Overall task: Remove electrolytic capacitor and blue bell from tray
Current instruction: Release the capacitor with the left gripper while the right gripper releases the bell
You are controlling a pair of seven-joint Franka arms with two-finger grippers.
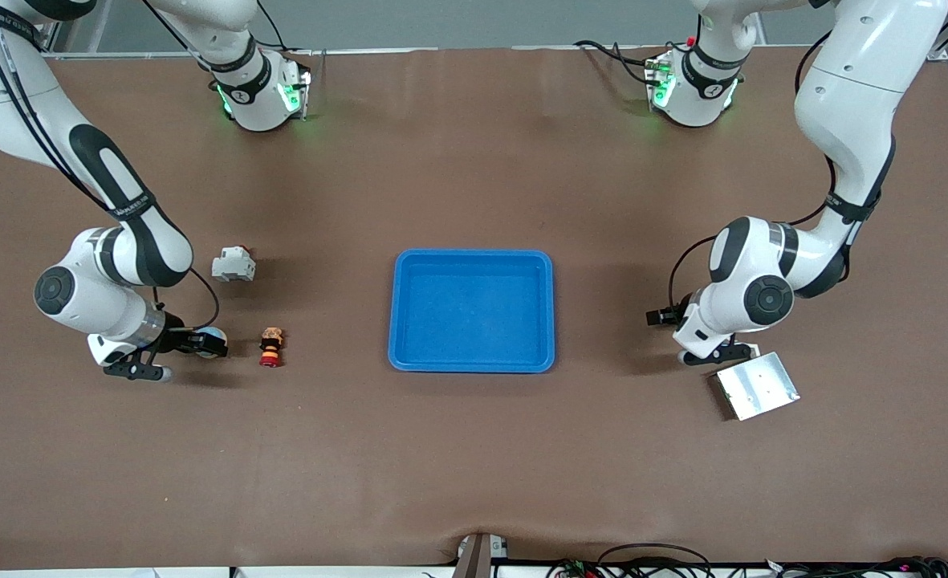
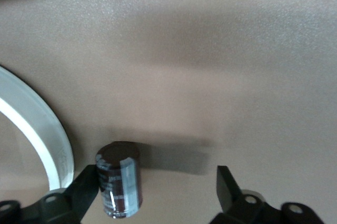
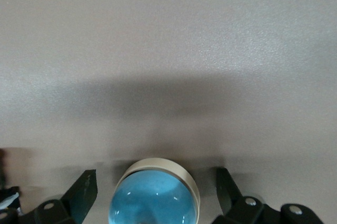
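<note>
Tray: blue plastic tray (image 1: pixel 552 313) in the middle of the brown table (image 1: pixel 474 466).
Small things: white blocky part (image 1: pixel 233 264), red-and-black button (image 1: pixel 270 347).
Plate: silver metal plate (image 1: pixel 756 385) by the left gripper (image 1: pixel 718 351).

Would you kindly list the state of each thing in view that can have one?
left gripper: open, low at the table, around the capacitor
capacitor: upright on the table, against one finger, not clamped
right gripper: open, around the bell
bell: on the table, dome up, not gripped
blue tray: empty

Bell (image 3: pixel 152 195) cut off; capacitor (image 2: pixel 119 179) whole.
</note>
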